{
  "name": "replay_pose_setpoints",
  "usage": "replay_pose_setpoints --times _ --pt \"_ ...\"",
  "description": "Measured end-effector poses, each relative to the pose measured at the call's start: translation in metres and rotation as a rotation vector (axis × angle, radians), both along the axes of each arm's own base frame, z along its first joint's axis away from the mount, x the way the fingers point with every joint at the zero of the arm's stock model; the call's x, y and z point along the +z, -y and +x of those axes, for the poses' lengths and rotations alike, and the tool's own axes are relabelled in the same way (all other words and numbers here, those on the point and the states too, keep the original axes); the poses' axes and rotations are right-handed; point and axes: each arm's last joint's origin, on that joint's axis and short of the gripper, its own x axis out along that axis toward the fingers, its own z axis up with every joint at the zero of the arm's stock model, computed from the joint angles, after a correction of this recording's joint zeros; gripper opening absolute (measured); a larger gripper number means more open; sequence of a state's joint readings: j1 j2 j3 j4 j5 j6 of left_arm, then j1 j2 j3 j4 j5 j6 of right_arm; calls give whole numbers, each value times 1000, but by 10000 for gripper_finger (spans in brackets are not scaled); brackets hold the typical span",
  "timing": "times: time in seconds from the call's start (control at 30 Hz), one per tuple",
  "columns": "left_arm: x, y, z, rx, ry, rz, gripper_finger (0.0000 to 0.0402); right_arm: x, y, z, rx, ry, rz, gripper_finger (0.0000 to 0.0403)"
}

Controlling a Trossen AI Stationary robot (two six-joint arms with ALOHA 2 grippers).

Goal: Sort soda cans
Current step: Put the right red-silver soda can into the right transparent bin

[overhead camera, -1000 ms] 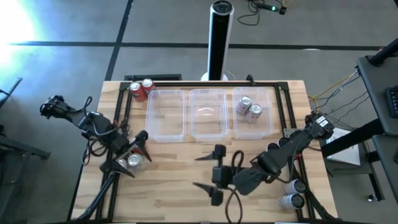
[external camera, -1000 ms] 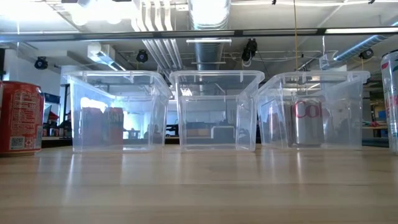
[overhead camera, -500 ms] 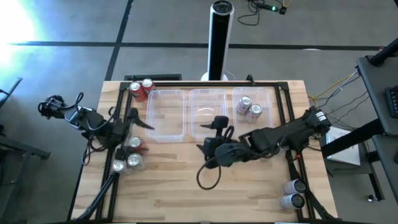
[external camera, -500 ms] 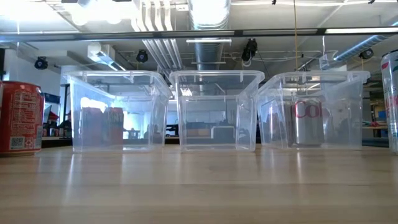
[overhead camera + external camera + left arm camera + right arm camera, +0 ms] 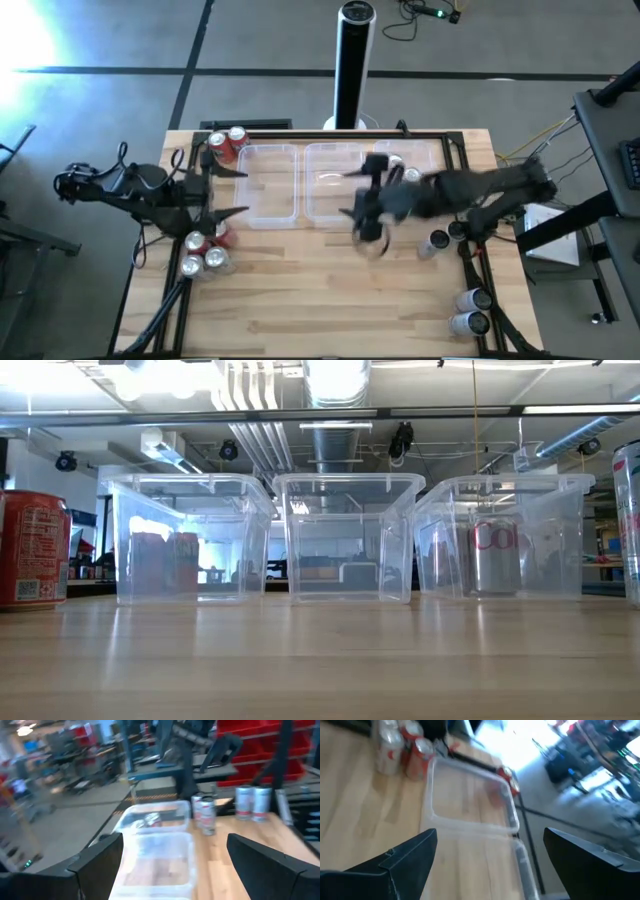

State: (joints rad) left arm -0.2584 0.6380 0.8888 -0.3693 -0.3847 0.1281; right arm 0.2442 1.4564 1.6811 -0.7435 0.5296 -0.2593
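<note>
Right hand hangs over the near edge of the middle tub, fingers spread wide with nothing between them; its arm is smeared, so the outline is hard to follow. Left hand sits beside the left tub, likewise spread and empty, with two dark fingers framing its own wrist view.

Both wrist views are soft, so the can labels there cannot be read. In the low view neither hand shows, and a silver can is cut off by the edge.

Soda cans are scattered in groups on the wooden bench: two red cans at the far left corner, four cans near the left edge, two silver cans by the right rail, and two more near the front right corner. Inside the right tub stands a silver-grey can with red lettering of which only "Co" can be made out through the plastic. A red can in the low view carries a small white panel, its print too fine to read.

All three tubs are clear, thin-walled plastic rectangles with rounded corners.
</note>
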Motion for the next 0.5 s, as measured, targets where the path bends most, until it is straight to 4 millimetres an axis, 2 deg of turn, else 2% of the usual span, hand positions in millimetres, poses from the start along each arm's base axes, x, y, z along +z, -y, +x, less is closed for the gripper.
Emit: replay_pose_setpoints --times 0.1,0.27,0.37,0.5 --pt "-1 -9 7 84 -18 -28 340 8 33 -14 45 65 10 361" --pt "0 -28 26 235 -62 -37 340 -3 79 -32 169 117 17 361" --pt "7 -42 37 323 -87 -32 340 -6 104 -49 240 128 68 361" --pt "26 -58 45 405 -157 39 340 8 129 -70 181 190 1 361"
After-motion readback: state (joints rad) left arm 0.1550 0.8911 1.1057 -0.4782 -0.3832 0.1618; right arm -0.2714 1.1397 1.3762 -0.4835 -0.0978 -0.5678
